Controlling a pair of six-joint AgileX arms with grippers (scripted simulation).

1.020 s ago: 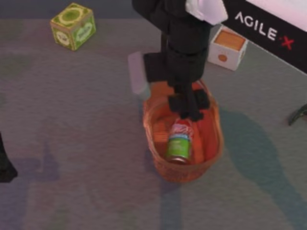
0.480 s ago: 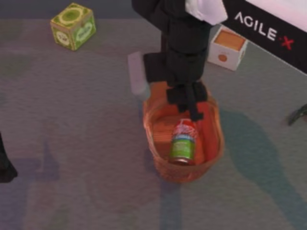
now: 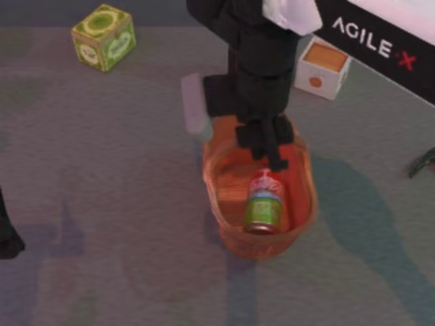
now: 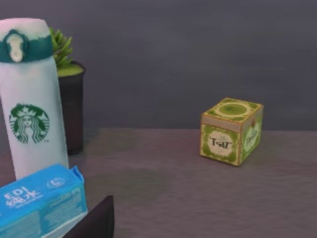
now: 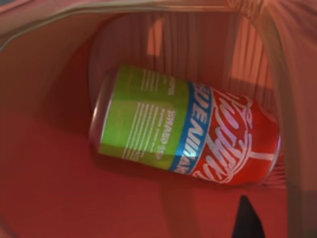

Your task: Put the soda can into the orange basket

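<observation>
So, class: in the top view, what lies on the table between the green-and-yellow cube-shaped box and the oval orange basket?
In the top view, only bare table lies between the green-and-yellow cube-shaped box and the oval orange basket; a flat part of the robot's arm sits beside the basket's far rim.

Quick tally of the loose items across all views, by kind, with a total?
Boxes: 3, green tea box, white box with orange top, blue carton
Cans: 1, soda can
Baskets: 1, orange basket
Tumblers: 1, white tumbler
Potted plants: 1, potted plant
Other: 1, green item
Total: 8
</observation>
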